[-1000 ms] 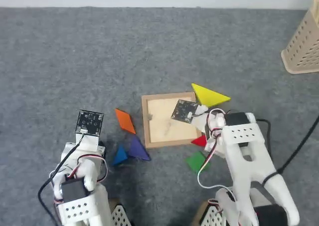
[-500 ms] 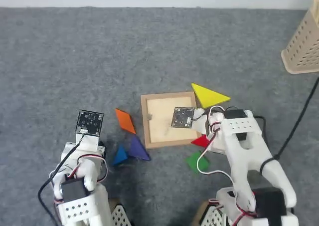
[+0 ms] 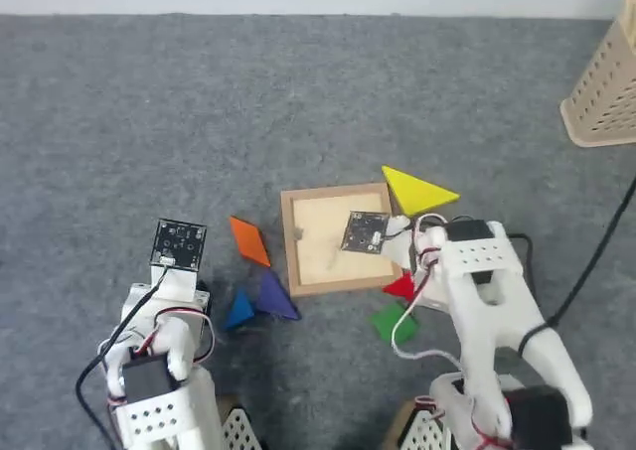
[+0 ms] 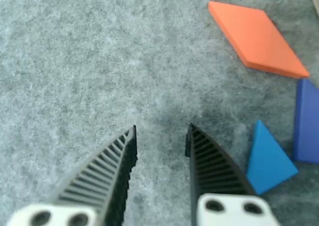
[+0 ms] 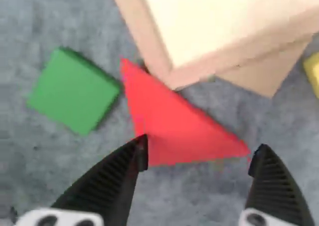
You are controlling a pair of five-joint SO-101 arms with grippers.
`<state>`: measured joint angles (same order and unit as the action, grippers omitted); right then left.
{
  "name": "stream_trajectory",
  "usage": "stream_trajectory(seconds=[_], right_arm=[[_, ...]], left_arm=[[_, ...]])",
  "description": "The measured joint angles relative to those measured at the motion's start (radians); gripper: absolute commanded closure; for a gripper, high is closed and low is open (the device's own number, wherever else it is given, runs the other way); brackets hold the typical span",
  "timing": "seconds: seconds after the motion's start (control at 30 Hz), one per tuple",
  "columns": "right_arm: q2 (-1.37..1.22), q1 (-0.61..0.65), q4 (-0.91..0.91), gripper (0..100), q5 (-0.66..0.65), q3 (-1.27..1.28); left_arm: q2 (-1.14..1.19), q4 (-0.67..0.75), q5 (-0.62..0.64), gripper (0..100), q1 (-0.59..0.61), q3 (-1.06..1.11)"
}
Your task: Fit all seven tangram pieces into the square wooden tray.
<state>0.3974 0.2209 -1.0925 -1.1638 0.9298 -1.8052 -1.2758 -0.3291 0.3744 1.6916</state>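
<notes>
The square wooden tray (image 3: 316,239) lies mid-table, bare wood showing inside. A red triangle (image 5: 174,123) rests on the carpet against the tray's corner (image 5: 169,66), and my right gripper (image 5: 199,151) stands open just over it, one finger on each side. The green square (image 5: 72,91) lies beside it. The yellow triangle (image 3: 417,189) touches the tray's far right corner. Left of the tray are the orange parallelogram (image 3: 249,240), the purple triangle (image 3: 273,296) and the small blue triangle (image 3: 238,311). My left gripper (image 4: 162,133) is open over bare carpet near the blue triangle (image 4: 266,158).
A perforated beige container (image 3: 606,82) stands at the far right edge. The right arm's body (image 3: 487,291) and its cables cover the carpet right of the tray. Grey carpet stretches open behind and to the left of the tray.
The right gripper has come down slightly. The left arm has not moved.
</notes>
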Motion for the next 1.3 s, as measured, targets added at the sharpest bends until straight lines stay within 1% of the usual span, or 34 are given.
stream_trajectory(seconds=[0.23,0.47,0.57,0.63,0.73,0.8,1.0,1.13,1.23,1.3], right_arm=[[0.054,0.051,-0.031,66.6,0.005,0.08],[0.069,0.054,0.063,66.9,0.009,0.173],[0.071,0.055,0.104,67.1,0.075,0.175],[0.071,0.057,0.138,70.0,0.12,0.175],[0.071,0.057,0.183,77.5,0.175,0.175],[0.071,0.057,0.204,80.5,0.195,0.175],[0.075,0.054,0.227,80.6,0.21,0.183],[0.094,0.052,0.269,76.0,0.21,0.224],[0.094,0.054,0.279,77.2,0.21,0.235],[0.094,0.054,0.284,79.8,0.21,0.238]], left_arm=[[0.0,0.0,0.0,85,0.0,0.0],[0.0,0.0,0.0,85,0.0,0.0],[0.0,0.0,0.0,85,0.0,0.0],[0.0,0.0,0.0,85,0.0,0.0],[0.0,0.0,0.0,85,0.0,0.0],[0.0,0.0,0.0,85,0.0,0.0],[0.0,0.0,0.0,85,0.0,0.0],[0.0,0.0,0.0,85,0.0,0.0],[0.0,0.0,0.0,85,0.0,0.0],[0.0,0.0,0.0,85,0.0,0.0]])
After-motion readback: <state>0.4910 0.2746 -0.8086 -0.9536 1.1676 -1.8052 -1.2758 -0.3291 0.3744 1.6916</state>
